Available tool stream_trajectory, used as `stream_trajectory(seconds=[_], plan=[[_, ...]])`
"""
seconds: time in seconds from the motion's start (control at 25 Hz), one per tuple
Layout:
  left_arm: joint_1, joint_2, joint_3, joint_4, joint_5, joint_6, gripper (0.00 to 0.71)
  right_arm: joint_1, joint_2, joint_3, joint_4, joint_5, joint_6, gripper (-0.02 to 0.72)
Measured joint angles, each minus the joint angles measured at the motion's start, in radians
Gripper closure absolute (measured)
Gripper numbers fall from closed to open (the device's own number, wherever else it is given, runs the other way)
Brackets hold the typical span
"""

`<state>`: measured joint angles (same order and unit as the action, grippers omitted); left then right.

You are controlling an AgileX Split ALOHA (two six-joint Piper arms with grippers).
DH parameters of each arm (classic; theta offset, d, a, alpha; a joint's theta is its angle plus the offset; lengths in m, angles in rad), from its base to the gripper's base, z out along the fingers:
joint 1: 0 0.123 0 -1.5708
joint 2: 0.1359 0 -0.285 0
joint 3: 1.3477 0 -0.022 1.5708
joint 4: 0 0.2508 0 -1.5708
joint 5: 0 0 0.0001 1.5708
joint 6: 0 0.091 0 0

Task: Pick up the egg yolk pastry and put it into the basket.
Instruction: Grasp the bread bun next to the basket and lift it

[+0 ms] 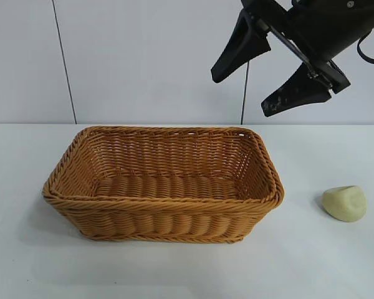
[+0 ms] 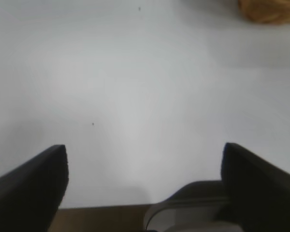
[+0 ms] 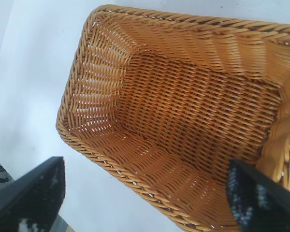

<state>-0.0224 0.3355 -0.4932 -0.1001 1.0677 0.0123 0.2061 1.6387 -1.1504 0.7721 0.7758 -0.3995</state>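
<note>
The right gripper (image 1: 271,78) hangs high above the basket (image 1: 162,205), jaws wide apart; only the exterior view shows the egg yolk pastry (image 1: 345,203) on the desk (image 1: 324,261) right of it. The left gripper (image 2: 145,169), also spread, faces bare desk

**A:** so where's each cam sitting?

**B:** exterior one is out front, roughly level, tilted down a bit, facing the basket (image 1: 165,184) mid-counter (image 1: 25,268) with the wall behind. Right wrist cam hangs high, looking steeply down into that same basket (image 3: 183,116), close.

**A:** and the left wrist?

**B:** high over bare counter (image 2: 135,87), between its own hand's (image 2: 144,169) fingers. It only catches a basket (image 2: 270,10) corner at the frame edge, so that's the overlap.
</note>
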Motion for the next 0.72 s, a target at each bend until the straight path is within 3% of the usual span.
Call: stream_trajectory(seconds=[0.08,0.32,0.4,0.52,0.72], plan=[[0.0,-0.088,0.0,-0.007,-0.001,0.0,0.046,0.0,0.0,-0.002,-0.062,0.0,0.039,0.081],[0.0,-0.32,0.0,-0.006,-0.001,0.0,0.046,-0.036,0.0,-0.002,-0.338,0.006,0.241,0.081],[0.0,-0.337,0.001,-0.004,-0.002,0.0,0.046,-0.069,0.0,-0.002,-0.392,0.009,0.281,0.081],[0.0,-0.341,0.005,-0.004,-0.001,0.001,0.046,-0.135,0.0,-0.002,-0.434,0.018,0.303,0.081],[0.0,-0.341,0.005,-0.004,-0.002,0.003,0.046,-0.243,0.004,-0.002,-0.449,0.024,0.31,0.081]])
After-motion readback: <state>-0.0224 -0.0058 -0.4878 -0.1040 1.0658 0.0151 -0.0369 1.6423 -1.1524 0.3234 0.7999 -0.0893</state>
